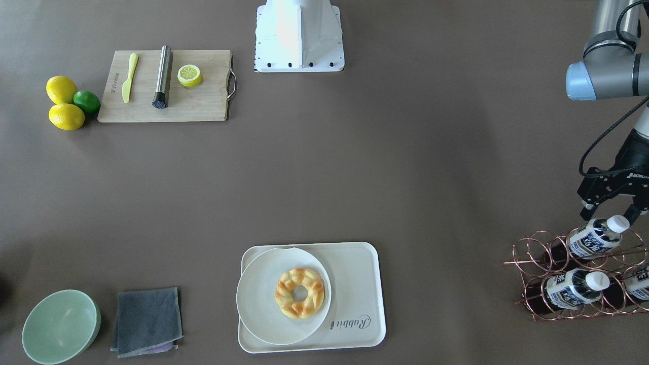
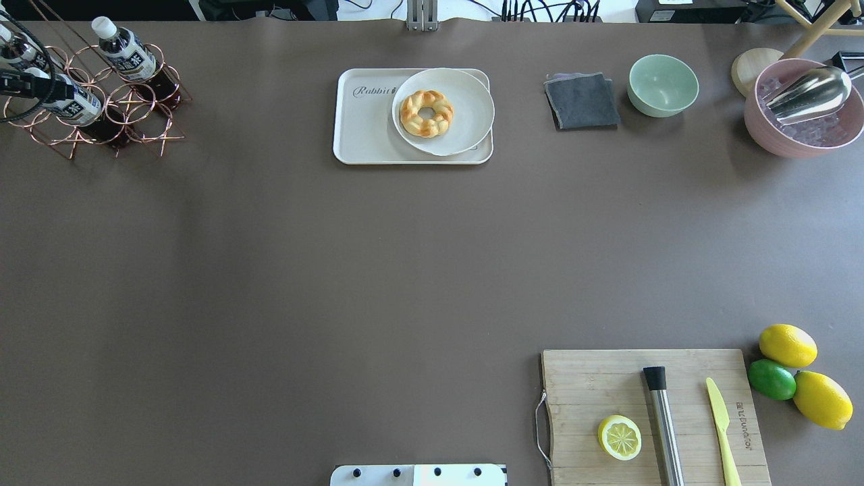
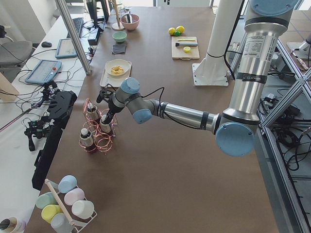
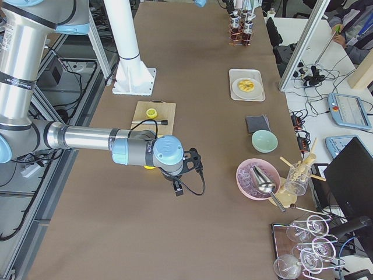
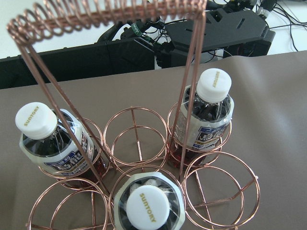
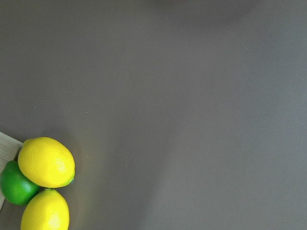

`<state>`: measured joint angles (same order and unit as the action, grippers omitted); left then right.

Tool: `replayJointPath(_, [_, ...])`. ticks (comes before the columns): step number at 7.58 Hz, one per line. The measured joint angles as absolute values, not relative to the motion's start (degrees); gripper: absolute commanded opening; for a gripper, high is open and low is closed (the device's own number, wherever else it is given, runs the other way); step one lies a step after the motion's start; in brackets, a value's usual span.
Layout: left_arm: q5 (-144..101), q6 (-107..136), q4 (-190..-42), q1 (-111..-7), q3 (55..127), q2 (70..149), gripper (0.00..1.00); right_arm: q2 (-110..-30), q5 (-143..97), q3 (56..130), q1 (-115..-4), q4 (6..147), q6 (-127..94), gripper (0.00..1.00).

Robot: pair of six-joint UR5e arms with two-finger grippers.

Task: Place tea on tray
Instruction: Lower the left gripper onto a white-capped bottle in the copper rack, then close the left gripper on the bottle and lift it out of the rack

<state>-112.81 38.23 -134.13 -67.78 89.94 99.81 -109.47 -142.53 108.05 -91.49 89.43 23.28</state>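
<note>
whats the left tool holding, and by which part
Nothing yet. The left tool hangs open above the white cap of a tea bottle in the copper wire rack.

a wide table (image 2: 270, 270) with a matte brown top fills the middle of the room under soft, even light. in the left-end view a white bench (image 3: 19, 160) runs along 9 o'clock, a grey chair (image 3: 10, 51) sits at 10, and black cables (image 3: 284, 138) lie on the grey floor (image 3: 294, 194) at 3.

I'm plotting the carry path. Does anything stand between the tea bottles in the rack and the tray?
Nothing visible lies on the table between the tea and the tray. The plate with the pastry fills the tray's far side; the strip nearer the rack is bare.
</note>
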Motion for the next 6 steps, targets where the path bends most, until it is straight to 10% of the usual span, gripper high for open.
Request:
replayJointPath(4, [-113.0,35.8,-134.0,-68.4,89.5,99.8,0.75,-109.6,-142.6,108.2,-91.4,88.3,23.2,1.00])
replayJointPath(6, [-113.0,34.8,-134.0,-68.7,89.3,99.8,0.51,-109.7,-142.6,108.2,-91.4,87.9,23.2,1.00])
